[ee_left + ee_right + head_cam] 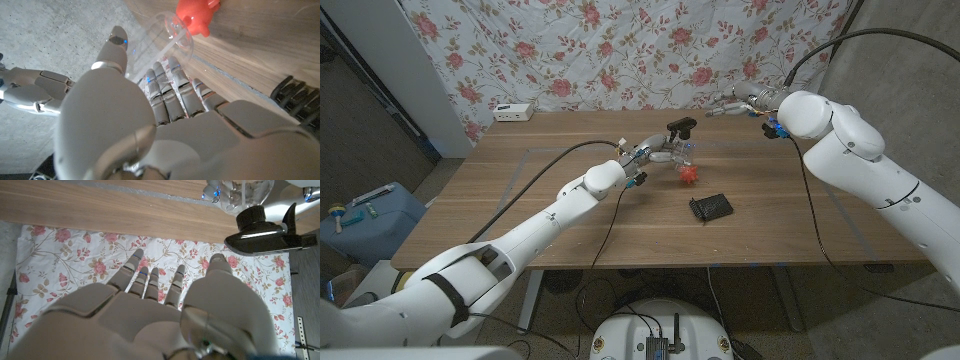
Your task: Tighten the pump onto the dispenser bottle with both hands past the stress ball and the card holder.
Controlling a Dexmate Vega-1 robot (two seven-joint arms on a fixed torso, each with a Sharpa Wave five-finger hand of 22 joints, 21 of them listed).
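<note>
The wooden counter [580, 235] stretches wide in the head view, backed by a floral cloth [620, 50] hung along its far edge, with a white box [513, 112] sitting at the far left edge of the top. The left arm reaches from the near left corner out to the middle of the counter, where the left robot hand [655, 152] holds the clear dispenser bottle [677, 152]; in the left wrist view its fingers [170, 92] wrap the clear body of the bottle, whose round base faces away from the palm. The black pump [681, 125] stands on top of the bottle, its spout seen large and dark in the right wrist view. The right arm comes in from the right and bends back toward the far edge, and the right robot hand [745, 103] hangs above the far right part of the counter, well apart from the bottle, holding nothing; the right wrist view shows its fingers [150, 280] spread apart and straight against the cloth. The black card holder [711, 207] lies on the counter nearer the robot, to the right of the bottle. The red stress ball [688, 175] rests just beside the bottle's foot, between bottle and card holder.
</note>
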